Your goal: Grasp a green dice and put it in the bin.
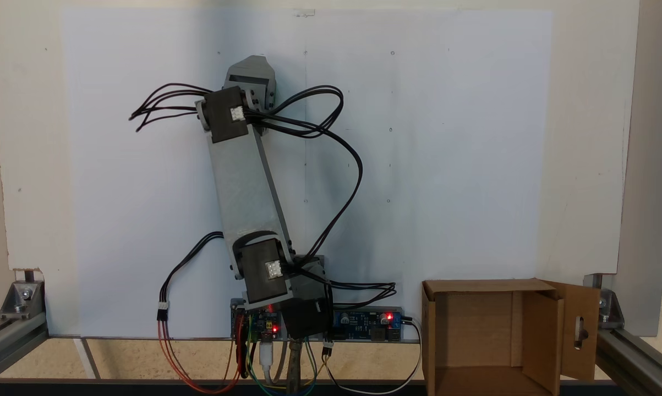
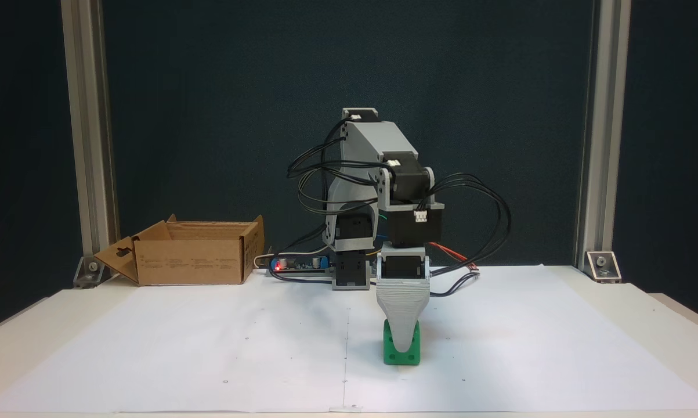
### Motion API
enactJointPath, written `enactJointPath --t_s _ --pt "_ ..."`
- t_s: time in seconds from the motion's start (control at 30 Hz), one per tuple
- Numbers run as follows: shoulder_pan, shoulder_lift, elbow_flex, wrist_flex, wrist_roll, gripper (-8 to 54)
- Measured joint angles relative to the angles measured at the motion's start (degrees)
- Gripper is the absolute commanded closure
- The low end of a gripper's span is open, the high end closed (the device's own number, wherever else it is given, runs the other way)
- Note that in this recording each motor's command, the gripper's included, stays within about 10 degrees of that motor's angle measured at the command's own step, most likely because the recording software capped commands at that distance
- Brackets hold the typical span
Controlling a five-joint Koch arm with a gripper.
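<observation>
1. Claw: in a fixed view the gripper (image 2: 402,347) points down at a slant, its grey ribbed jaw tapering to a tip that sits in front of the green dice (image 2: 390,348). The two jaws line up one behind the other for this camera, so only one tip is seen; whether the claw is wide, narrow or clamped cannot be told.
2. Dice position: it rests on the white paper (image 2: 209,348), directly at the claw tip, with green showing on both sides of the jaw and below it. Judged from this, the cube lies between or right against the jaws, not off to one side.
3. Axis: the cube has no long axis; its faces look roughly square to the camera, so jaw alignment matters little.
4. Arm: in the view from above, the arm (image 1: 242,181) stretches away from its base over the sheet.
5. Bin: the cardboard bin (image 2: 192,258) stands open-topped beside the arm's base, well apart from the dice and to its left in the front view, one flap (image 1: 581,330) with a slot cutout folded outward.
6. Judgement: the grasp stage is in hand; carry to the bin is not yet done
</observation>
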Motion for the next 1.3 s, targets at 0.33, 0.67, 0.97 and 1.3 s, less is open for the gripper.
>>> enactJointPath --t_s 0.33,0.67,0.97,1.3 --pt "0.4 -1.2 0.0 -1.8 0.0 2.5" --pt "1.5 -2.5 0.0 -2.2 0.0 2.5" --pt "2.3 -2.5 0.0 -2.3 0.0 11.1" --pt "2.4 -2.5 0.2 -2.3 0.2 34.1"
